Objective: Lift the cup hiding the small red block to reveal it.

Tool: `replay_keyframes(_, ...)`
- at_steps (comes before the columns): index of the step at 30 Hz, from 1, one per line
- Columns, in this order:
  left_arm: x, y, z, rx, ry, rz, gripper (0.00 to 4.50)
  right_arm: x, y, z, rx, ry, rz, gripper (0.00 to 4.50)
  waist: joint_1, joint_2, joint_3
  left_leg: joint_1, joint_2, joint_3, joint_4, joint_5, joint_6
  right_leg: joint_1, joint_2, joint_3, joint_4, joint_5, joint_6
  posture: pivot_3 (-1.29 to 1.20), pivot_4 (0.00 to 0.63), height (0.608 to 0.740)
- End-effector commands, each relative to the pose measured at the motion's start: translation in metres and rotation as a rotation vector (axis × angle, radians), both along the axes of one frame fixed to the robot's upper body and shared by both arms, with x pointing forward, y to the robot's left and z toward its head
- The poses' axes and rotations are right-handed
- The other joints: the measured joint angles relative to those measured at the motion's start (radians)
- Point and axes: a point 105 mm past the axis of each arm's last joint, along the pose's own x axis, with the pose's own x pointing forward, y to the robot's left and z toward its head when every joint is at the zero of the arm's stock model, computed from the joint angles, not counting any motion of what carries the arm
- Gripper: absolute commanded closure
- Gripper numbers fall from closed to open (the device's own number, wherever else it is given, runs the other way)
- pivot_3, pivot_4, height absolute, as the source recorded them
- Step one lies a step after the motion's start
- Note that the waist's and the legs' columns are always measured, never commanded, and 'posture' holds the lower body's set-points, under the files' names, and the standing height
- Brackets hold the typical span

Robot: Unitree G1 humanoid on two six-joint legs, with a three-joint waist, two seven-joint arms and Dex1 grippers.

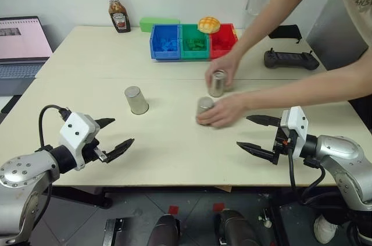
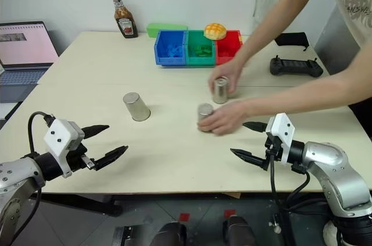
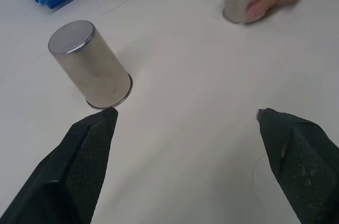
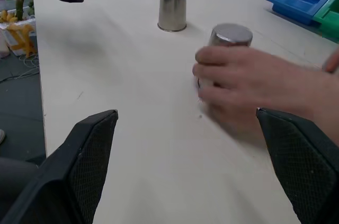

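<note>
A person's hands are holding two of the three steel cups: one hand is wrapping the nearer cup, the other the farther cup, while the third cup is standing alone toward the robot's left on the desk. All are standing mouth-down, long axis upright. The small red block is hiding under one, which I cannot tell. The left hand and right hand are hovering with fingers spread, holding nothing. Best judgement: waiting, tracking the cups, then lifting straight up.
</note>
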Motion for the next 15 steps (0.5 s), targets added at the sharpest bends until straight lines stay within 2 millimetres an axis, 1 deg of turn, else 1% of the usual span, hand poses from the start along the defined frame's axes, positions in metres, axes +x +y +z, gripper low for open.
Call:
replay_keyframes(1, 0.001, -0.004, 0.010, 0.017, -0.030, -0.027, 0.00, -0.002, 0.004, 0.011, 0.010, -0.055, 0.018, 0.05, 0.000, 0.000, 0.000, 0.000, 0.000, 0.000, 0.000, 0.000, 0.000, 0.000, 0.000, 0.000, 0.000, 0.000, 0.000, 0.00, 0.150, 0.740)
replay_keyframes(9, 0.005, -0.010, 0.014, 0.003, -0.042, -0.048, 0.00, 0.000, 0.007, 0.013, 0.032, -0.062, -0.005, 0.05, 0.000, 0.000, 0.000, 0.000, 0.000, 0.000, 0.000, 0.000, 0.000, 0.000, 0.000, 0.000, 0.000, 0.000, 0.000, 0.00, 0.150, 0.740)
replay_keyframes(12, 0.005, -0.013, 0.017, -0.005, -0.044, -0.058, 0.00, 0.003, 0.004, 0.015, 0.049, -0.039, -0.045, 0.05, 0.000, 0.000, 0.000, 0.000, 0.000, 0.000, 0.000, 0.000, 0.000, 0.000, 0.000, 0.000, 0.000, 0.000, 0.000, 0.00, 0.150, 0.740)
replay_keyframes(15, 0.003, -0.023, 0.022, -0.044, -0.030, -0.108, 0.00, 0.009, 0.000, 0.015, 0.066, -0.005, -0.091, 0.05, 0.000, 0.000, 0.000, 0.000, 0.000, 0.000, 0.000, 0.000, 0.000, 0.000, 0.000, 0.000, 0.000, 0.000, 0.000, 0.00, 0.150, 0.740)
